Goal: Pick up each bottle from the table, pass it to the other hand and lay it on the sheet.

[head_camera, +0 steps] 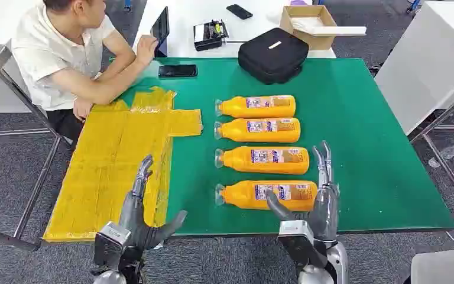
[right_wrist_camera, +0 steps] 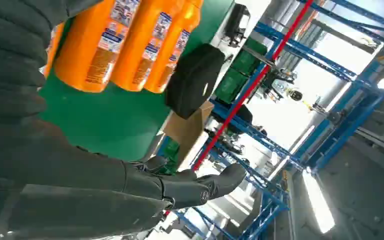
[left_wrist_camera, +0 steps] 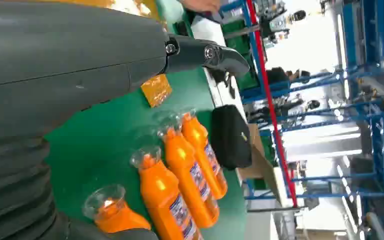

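Several orange bottles lie side by side on the green table (head_camera: 360,136), caps to the left: the nearest bottle (head_camera: 266,194), a second bottle (head_camera: 263,160), a third bottle (head_camera: 259,129) and the farthest bottle (head_camera: 256,106). The yellow sheet (head_camera: 115,160) covers the table's left part. My right hand (head_camera: 318,198) is open at the near edge, fingers raised just past the nearest bottle's base, thumb in front of it, not gripping. My left hand (head_camera: 145,207) is open over the sheet's near edge. The bottles (left_wrist_camera: 180,170) also show in the left wrist view, and their bases (right_wrist_camera: 125,45) in the right wrist view.
A person (head_camera: 71,53) sits at the far left corner with an arm on the table, reaching a hand to a tablet (head_camera: 161,26). A phone (head_camera: 177,71) and a black bag (head_camera: 273,54) lie at the back. A cardboard box (head_camera: 310,21) stands on the white table behind.
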{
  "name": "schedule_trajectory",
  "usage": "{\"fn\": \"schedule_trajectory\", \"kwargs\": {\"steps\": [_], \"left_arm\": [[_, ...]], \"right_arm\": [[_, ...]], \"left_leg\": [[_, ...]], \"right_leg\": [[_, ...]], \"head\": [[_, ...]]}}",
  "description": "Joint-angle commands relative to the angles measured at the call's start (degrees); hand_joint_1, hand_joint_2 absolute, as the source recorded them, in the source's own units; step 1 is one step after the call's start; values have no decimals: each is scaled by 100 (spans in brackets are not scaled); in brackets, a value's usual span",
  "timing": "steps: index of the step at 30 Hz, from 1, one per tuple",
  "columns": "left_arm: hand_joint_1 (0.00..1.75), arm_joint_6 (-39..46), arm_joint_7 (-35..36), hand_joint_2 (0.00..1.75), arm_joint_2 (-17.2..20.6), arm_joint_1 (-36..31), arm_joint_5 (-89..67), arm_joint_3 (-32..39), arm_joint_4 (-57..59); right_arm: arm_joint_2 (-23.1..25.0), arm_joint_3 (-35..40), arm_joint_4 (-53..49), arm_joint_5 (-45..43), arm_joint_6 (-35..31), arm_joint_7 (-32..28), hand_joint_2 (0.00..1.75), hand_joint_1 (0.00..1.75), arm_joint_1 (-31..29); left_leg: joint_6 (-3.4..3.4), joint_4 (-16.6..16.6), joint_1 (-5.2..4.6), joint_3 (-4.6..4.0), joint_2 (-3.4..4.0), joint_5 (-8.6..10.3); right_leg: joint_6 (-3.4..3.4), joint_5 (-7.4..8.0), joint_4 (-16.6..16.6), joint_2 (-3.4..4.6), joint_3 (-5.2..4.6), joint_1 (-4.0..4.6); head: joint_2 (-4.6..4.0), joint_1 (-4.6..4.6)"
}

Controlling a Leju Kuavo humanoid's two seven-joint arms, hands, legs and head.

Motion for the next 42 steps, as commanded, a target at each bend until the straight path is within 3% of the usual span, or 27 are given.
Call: {"fn": "schedule_trajectory", "kwargs": {"steps": [1, 14, 18, 20, 27, 29, 36, 42], "left_arm": [[0, 15, 31, 175, -169, -246, 13, -278, 547], [0, 28, -18, 175, -160, -178, -80, -203, 345], [0, 96, -52, 175, -173, -141, -143, -219, 249], [0, 241, -37, 175, -173, -100, -241, -123, 172], [0, 160, -109, 175, -166, -83, -355, -2, 120], [0, 159, -107, 175, -170, -102, -353, -18, 130], [0, 108, -178, 175, -152, -265, -246, -189, 317], [0, 39, -181, 175, -150, -326, -109, -201, 377]], "right_arm": [[-132, -28, 327, 4, -19, -10, 175, 0, -206], [-214, -34, 264, 45, -144, 56, 175, 0, -223], [-237, 42, 301, 563, -83, 337, 175, 0, -136], [-278, 29, 446, 800, 182, 798, 175, 0, -56], [-914, 138, 1226, 2045, 253, 1818, 175, 0, 6], [-974, 141, 1232, 2075, 248, 1849, 175, 0, 0], [-1604, 432, 1510, 2469, 551, 2382, 175, 0, -206], [-2102, 749, 1744, 2437, 689, 2492, 175, 0, -363]], "left_leg": [[4, -6, 4, 40, 10, -13], [2, -2, 2, 8, 0, -1], [3, -1, 4, 24, 5, -10], [1, -2, 3, 10, 0, -4], [2, -9, 8, 27, 5, -6], [6, -12, 8, 50, 11, -14], [2, -3, 1, 8, -2, -2], [6, -6, 1, 42, 13, -14]], "right_leg": [[-28, -10, -13, -3, 43, 10], [-11, -2, -6, -2, 11, 4], [-21, -8, -8, -1, 30, 9], [-13, -3, -6, -2, 14, 6], [-17, -1, -20, 1, 34, 12], [-29, -7, -27, 2, 60, 15], [-11, 0, -10, -2, 17, 5], [-29, -7, -18, 3, 50, 10]], "head": [[0, 0], [0, 0], [0, 2], [0, 0], [0, 2], [0, 0], [0, 2], [0, 2]]}}
